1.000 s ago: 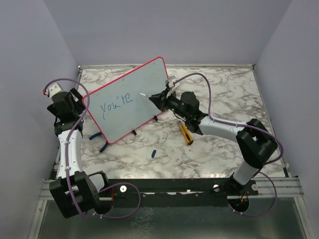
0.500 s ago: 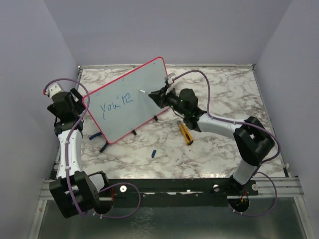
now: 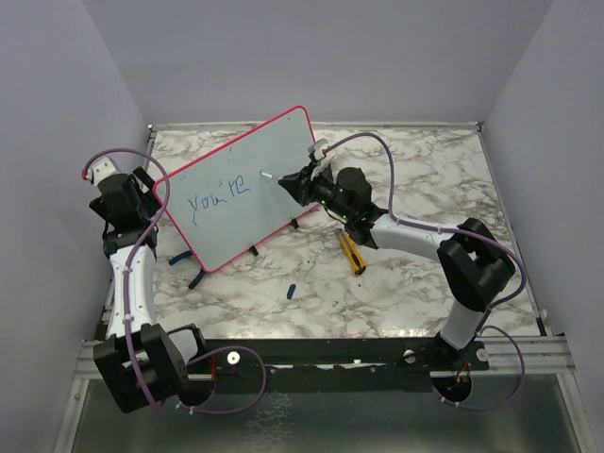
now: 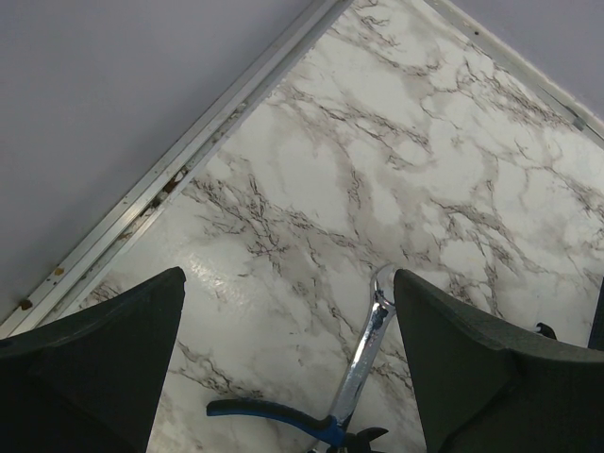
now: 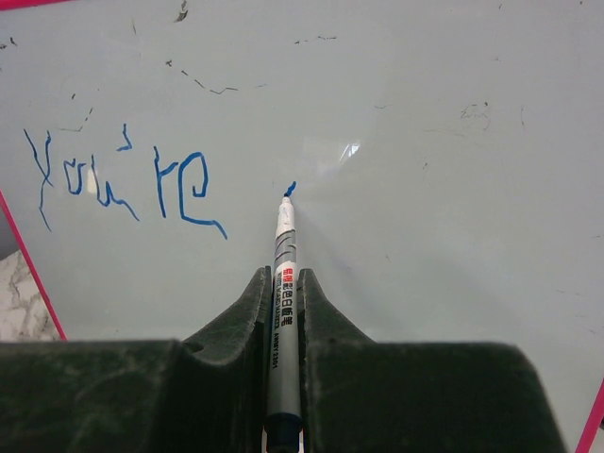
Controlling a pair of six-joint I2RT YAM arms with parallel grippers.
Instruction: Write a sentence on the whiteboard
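A flat bench (image 3: 406, 288) topped in white marble pattern with grey veins fills the floor of the enclosure. Plain pale lilac walls rise from the bench on three sides: a back wall (image 3: 311, 57), a left wall (image 3: 52, 113) and a right wall (image 3: 562, 113). A thin silver metal strip (image 4: 189, 160) runs where the bench meets them. Along the bench's near edge lies a black metal rail (image 3: 330, 354), with a dull grey reflective sheet (image 3: 330, 420) just below. The light is soft and even, leaving a faint sheen (image 4: 212, 269) on the marble close to the strip.
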